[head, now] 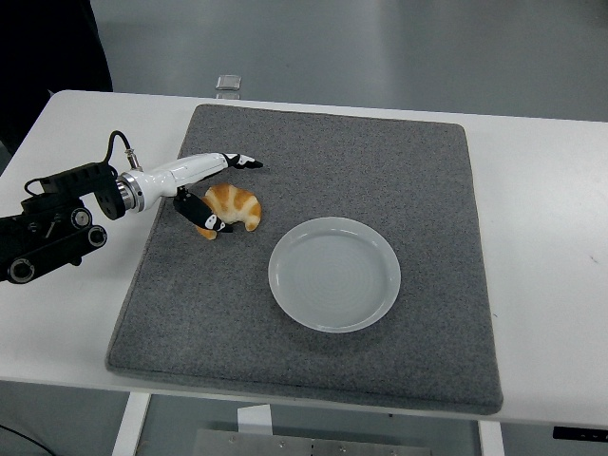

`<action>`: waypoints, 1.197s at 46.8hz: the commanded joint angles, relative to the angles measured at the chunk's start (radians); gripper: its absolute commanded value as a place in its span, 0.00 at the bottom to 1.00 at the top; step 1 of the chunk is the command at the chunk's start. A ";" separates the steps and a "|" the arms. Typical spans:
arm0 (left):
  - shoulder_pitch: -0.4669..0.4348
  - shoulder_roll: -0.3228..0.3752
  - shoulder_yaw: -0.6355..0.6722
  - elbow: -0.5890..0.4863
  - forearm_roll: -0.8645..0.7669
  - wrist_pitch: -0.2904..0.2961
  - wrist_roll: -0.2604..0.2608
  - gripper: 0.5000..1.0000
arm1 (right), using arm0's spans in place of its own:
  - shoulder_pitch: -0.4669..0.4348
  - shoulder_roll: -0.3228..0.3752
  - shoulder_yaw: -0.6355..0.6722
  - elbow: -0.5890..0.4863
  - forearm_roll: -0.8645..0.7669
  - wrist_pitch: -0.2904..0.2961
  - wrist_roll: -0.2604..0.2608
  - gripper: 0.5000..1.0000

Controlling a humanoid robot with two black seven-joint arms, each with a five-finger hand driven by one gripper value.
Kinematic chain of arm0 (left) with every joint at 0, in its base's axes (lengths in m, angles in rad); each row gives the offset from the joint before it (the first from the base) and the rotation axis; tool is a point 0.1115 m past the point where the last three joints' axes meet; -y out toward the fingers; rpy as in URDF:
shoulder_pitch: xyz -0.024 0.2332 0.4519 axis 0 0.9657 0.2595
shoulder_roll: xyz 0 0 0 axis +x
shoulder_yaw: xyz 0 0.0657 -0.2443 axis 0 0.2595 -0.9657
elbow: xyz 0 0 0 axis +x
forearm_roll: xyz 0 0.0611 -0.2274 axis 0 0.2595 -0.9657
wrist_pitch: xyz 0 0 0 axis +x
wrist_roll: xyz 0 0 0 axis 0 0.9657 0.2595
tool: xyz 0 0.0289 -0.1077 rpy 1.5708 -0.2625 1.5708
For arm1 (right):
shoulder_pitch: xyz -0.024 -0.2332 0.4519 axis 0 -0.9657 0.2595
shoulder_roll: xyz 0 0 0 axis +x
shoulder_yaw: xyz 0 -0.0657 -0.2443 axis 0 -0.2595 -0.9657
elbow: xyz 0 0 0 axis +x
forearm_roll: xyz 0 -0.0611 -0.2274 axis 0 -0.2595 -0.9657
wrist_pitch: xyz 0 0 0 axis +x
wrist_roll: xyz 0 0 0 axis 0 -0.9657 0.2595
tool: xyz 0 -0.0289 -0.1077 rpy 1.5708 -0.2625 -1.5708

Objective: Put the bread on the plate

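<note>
- The bread (234, 206), a golden croissant, lies on the left part of a grey mat (313, 256), up and to the left of the plate and a little apart from it.
- The left hand (214, 190) sits around the croissant's left end: its fingers (237, 161) stretch out just beyond the far side of the bread, while the thumb (207, 218) presses against its near-left tip. The hand is spread around the bread, not yet clamped on it.
- The plate (334, 274), pale and round, rests near the mat's middle with nothing in it.
- The mat covers most of the white table (541, 237).
- A small clear object (228, 84) sits at the table's far edge.
</note>
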 commanded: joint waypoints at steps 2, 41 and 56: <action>-0.001 -0.001 0.008 0.000 0.000 0.000 0.001 0.97 | 0.000 0.000 0.000 0.000 0.000 0.000 0.000 0.90; -0.001 0.002 0.022 -0.004 0.065 -0.006 -0.002 0.28 | 0.000 0.000 0.000 0.000 0.000 0.000 0.000 0.90; -0.012 0.008 0.021 -0.015 0.081 -0.011 -0.004 0.00 | 0.000 0.000 0.000 0.000 0.000 0.000 0.000 0.90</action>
